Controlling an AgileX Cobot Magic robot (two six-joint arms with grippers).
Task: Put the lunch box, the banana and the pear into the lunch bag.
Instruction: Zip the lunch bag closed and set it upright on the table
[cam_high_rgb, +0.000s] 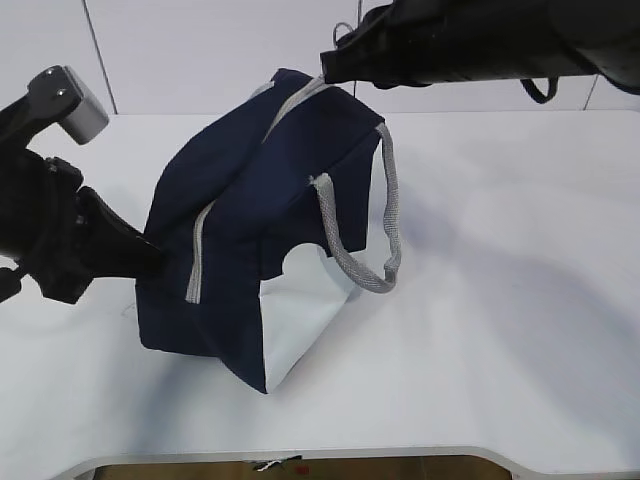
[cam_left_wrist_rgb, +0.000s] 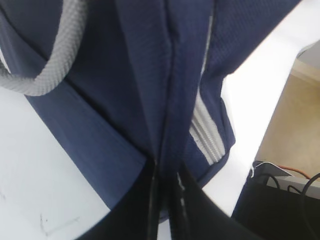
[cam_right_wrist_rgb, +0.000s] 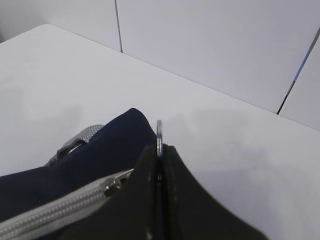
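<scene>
The navy lunch bag (cam_high_rgb: 260, 230) stands tilted on the white table, its grey zipper (cam_high_rgb: 200, 255) running along its top. My left gripper (cam_high_rgb: 155, 262) is shut on a fold of the bag's fabric at its lower left end; in the left wrist view the fingers (cam_left_wrist_rgb: 167, 170) pinch the navy cloth (cam_left_wrist_rgb: 125, 100). My right gripper (cam_high_rgb: 325, 68) is at the bag's raised top end. There it is shut on the zipper's metal pull ring (cam_right_wrist_rgb: 159, 131), just past the zipper slider (cam_right_wrist_rgb: 112, 182). The lunch box, the banana and the pear are out of view.
A grey webbing handle (cam_high_rgb: 385, 230) hangs loose off the bag's right side over its white panel (cam_high_rgb: 300, 320). The table's front edge (cam_high_rgb: 300, 455) lies close below the bag. Cables (cam_left_wrist_rgb: 295, 185) sit beyond the table's edge in the left wrist view.
</scene>
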